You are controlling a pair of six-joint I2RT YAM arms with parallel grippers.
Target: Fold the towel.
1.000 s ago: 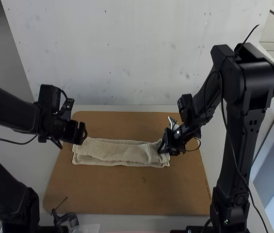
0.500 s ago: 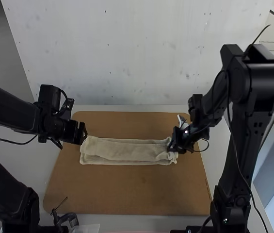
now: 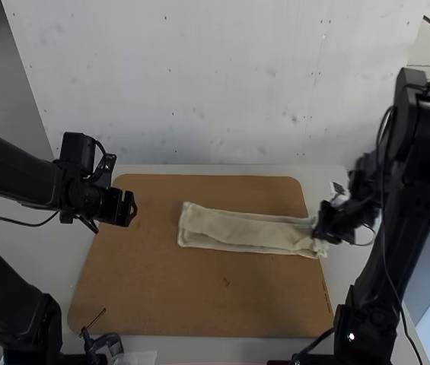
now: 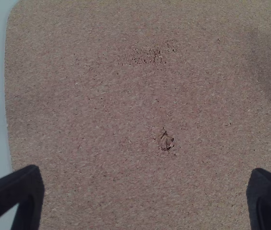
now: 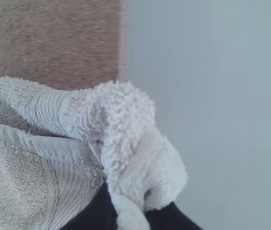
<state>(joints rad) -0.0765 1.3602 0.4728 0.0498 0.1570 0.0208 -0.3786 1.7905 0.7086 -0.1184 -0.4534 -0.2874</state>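
Towel (image 3: 239, 231): a folded strip, long axis running leftward from my right claw (image 3: 320, 234)
Right claw: nearer, closed on its bunched end at the board's (image 3: 199, 296) right edge
Left claw (image 3: 130, 210): wide open, empty, near the left edge

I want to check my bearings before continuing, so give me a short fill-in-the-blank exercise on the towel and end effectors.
1. The towel is gripped at one end by the ____ end effector.
2. The left end effector hangs above the board with its fingers ____.
3. The board is coloured ____.
4. The towel's gripped end is not flat but ____.

Missing words: right; open; brown; bunched.
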